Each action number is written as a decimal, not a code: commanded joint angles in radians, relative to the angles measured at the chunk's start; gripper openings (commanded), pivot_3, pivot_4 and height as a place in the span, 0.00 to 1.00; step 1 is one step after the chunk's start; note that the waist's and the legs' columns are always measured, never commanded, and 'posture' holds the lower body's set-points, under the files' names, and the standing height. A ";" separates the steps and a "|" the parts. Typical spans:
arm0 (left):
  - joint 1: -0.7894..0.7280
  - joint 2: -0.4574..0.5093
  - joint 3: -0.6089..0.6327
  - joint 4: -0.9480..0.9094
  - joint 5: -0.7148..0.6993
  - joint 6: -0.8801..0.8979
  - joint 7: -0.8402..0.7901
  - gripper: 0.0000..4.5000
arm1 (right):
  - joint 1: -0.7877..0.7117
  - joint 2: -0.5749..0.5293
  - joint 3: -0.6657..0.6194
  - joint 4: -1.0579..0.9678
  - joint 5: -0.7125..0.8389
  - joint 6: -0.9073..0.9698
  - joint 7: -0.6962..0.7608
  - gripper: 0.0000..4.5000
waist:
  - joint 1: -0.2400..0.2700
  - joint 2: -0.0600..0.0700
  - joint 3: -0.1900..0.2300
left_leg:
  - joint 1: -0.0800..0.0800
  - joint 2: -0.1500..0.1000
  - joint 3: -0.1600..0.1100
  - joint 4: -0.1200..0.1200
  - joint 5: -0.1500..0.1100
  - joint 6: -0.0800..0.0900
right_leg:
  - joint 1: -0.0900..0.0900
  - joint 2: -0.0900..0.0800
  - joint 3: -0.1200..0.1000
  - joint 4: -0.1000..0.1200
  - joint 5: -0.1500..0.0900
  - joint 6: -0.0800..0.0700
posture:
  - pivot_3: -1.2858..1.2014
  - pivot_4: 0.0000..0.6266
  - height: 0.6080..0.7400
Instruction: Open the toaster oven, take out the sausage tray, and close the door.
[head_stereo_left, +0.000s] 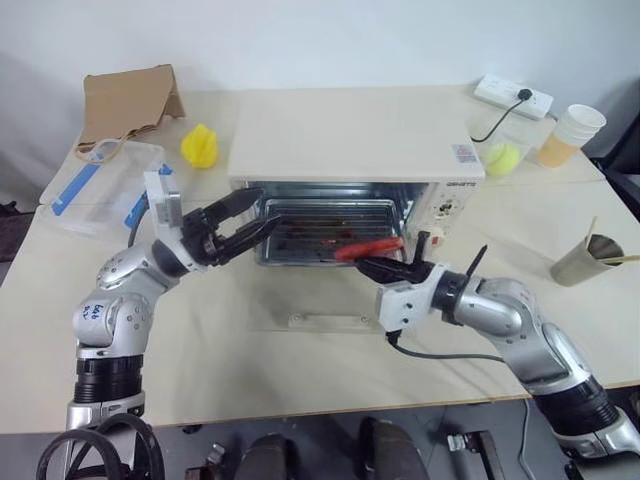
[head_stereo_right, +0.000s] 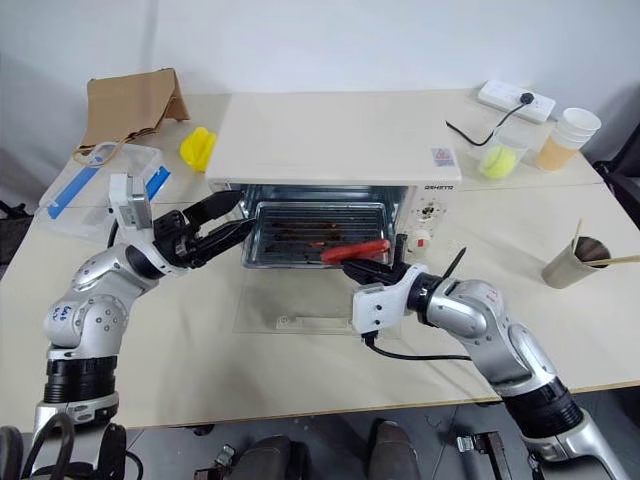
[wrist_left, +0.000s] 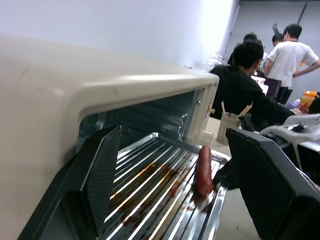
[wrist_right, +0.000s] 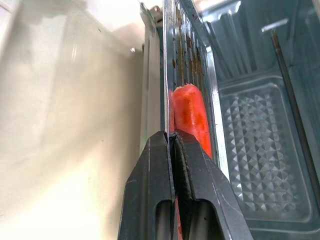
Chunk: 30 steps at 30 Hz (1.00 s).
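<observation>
Toaster oven (head_stereo_left: 350, 140): cream-white box sitting mid-table, bearing a small red-patterned sticker on its top corner and dark lettering on the front edge, too small to read. Control panel with a red button lying on its right side.

Door (head_stereo_left: 325, 312): clear glass panel lying folded down flat on the table, its cream bar handle facing the robot.

Sausage tray (head_stereo_right: 318, 232): shiny ribbed silver metal, streaked with brown grease, sticking partway out of the oven mouth. One red sausage (head_stereo_right: 356, 250) is resting near its front right corner.

Right gripper (head_stereo_right: 372, 270): clenched on the tray's front edge, just beside the sausage.

Left gripper (head_stereo_left: 240, 228): fingers spread wide, hovering at the oven's left front corner, gripping nothing.

Clear plastic box (head_stereo_left: 100, 190): blue clips, sitting at the table's left.

Paper cups (head_stereo_left: 568, 134): stacked at the far right. Grey cup (head_stereo_left: 584, 260): holding wooden sticks.
</observation>
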 joint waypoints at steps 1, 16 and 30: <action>0.020 0.023 0.025 0.019 -0.003 -0.016 -0.037 0.79 | 0.041 -0.029 -0.043 -0.086 0.024 -0.055 -0.007 0.01 | 0.003 0.000 0.000 | 0.000 0.000 0.000 0.000 0.000 0.000 | 0.000 0.000 0.000 0.000 0.000 0.000 | 0.52 0.24 1.00; 0.094 0.168 0.082 0.040 -0.120 0.230 -0.084 0.79 | 0.139 -0.072 -0.101 -0.084 0.023 -0.231 -0.054 0.01 | 0.001 0.000 0.000 | 0.000 0.000 0.000 0.001 0.000 0.000 | 0.000 0.000 0.001 0.000 0.000 0.000 | 0.52 0.24 1.00; 0.024 0.227 0.127 0.048 -0.446 1.022 0.223 0.79 | 0.113 -0.070 -0.083 -0.052 0.033 -0.318 -0.055 0.01 | 0.001 -0.002 0.001 | 0.001 0.000 -0.003 0.001 0.000 0.000 | 0.000 0.000 0.002 0.001 0.000 0.000 | 0.52 0.24 1.00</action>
